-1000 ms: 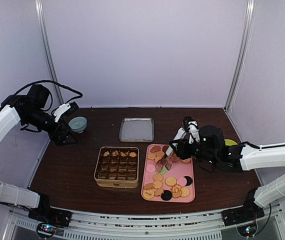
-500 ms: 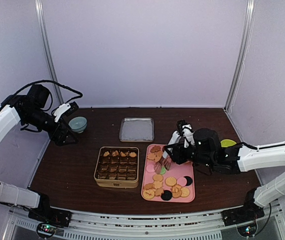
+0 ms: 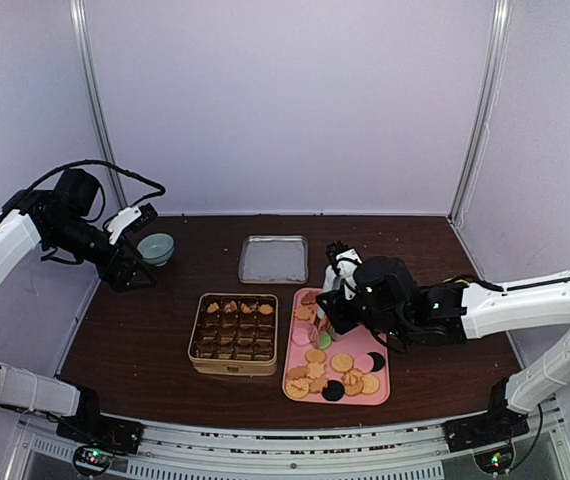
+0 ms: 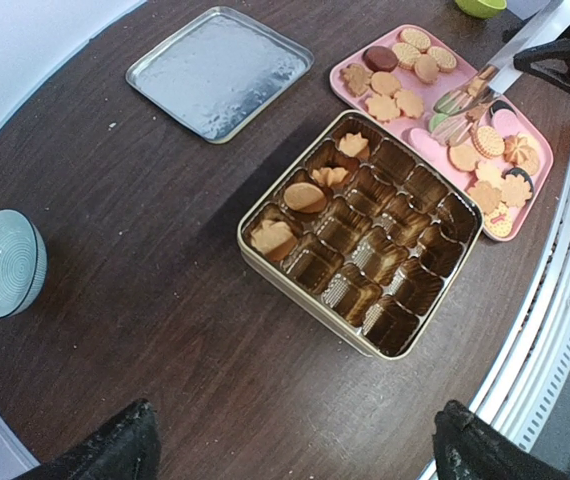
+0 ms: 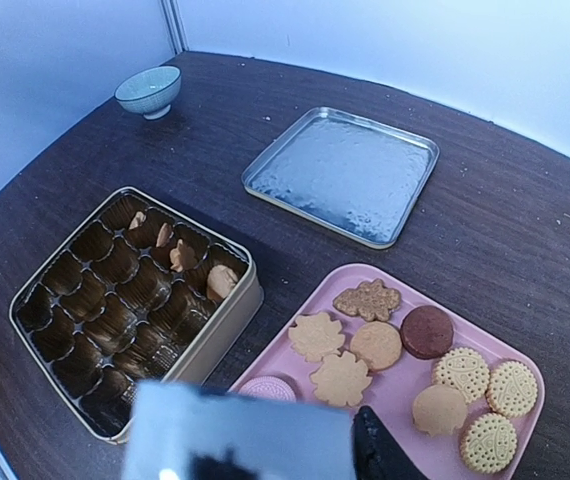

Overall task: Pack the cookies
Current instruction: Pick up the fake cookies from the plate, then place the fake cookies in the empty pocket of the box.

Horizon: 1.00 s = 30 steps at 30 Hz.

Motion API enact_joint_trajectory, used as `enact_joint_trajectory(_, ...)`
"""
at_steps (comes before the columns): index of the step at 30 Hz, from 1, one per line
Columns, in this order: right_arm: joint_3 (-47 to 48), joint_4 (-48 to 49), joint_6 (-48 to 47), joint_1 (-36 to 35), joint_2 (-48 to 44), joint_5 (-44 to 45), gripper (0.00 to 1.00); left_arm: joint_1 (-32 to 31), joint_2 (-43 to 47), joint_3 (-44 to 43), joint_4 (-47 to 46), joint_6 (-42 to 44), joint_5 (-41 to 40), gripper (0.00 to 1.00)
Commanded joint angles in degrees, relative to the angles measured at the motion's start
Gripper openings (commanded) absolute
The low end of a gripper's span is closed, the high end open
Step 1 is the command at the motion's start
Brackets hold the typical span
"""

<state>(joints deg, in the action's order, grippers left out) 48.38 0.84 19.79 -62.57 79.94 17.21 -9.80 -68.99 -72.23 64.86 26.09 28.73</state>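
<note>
The cookies [image 3: 340, 362] lie on a pink tray [image 3: 386, 395], mostly tan, a few pink, black and brown. A few cookies [image 4: 305, 197] sit in the far cups of the gold tin [image 3: 230, 368]. My right gripper [image 3: 345, 285] is shut on metal tongs [image 3: 327, 318], whose tips hang over the tray's left side. In the right wrist view the tongs [image 5: 235, 435] fill the foreground over the tray [image 5: 408, 292], hiding one finger. My left gripper [image 3: 130, 272] stands open, high at the far left, away from the tin [image 4: 310, 300].
The tin's silver lid [image 3: 273, 258] lies flat behind the tin and tray. A small blue-green bowl [image 3: 155, 247] stands at the back left, close to my left gripper. Bare dark wood lies in front of the left gripper [image 4: 295, 455].
My right arm has shifted left across the pink tray, carrying the tongs from the tray's middle toward its left edge. The left arm has not moved.
</note>
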Motion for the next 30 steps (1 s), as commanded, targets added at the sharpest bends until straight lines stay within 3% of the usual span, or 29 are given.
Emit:
enact_joint_trajectory(1, 2.81, -4.78, -3.23, -0.46, -2.11, 3.24, 0.26, 0.31, 0.8, -0.87, 0.47, 0.9, 0.74, 0.98)
enact_joint_trajectory(7, 9.26, -7.66, -7.04, -0.59, -6.15, 3.25, 0.26, 0.31, 0.53, -1.04, 0.46, 0.8, 0.29, 0.98)
enact_joint_trajectory(12, 16.02, -8.24, -8.54, -1.96, -3.64, 1.35, 0.26, 0.38, 0.35, 0.69, -0.04, 0.83, -1.71, 0.98)
enact_joint_trajectory(24, 48.35, -9.28, -11.35, -5.66, 24.94, -9.48, 0.27, 11.9, -0.24, 8.67, -1.41, 4.87, 0.05, 0.98)
enact_joint_trajectory(30, 59.45, -11.97, -10.9, -5.75, 36.18, -12.61, 0.28, 13.81, 0.81, 10.46, -1.08, 6.16, 0.2, 0.98)
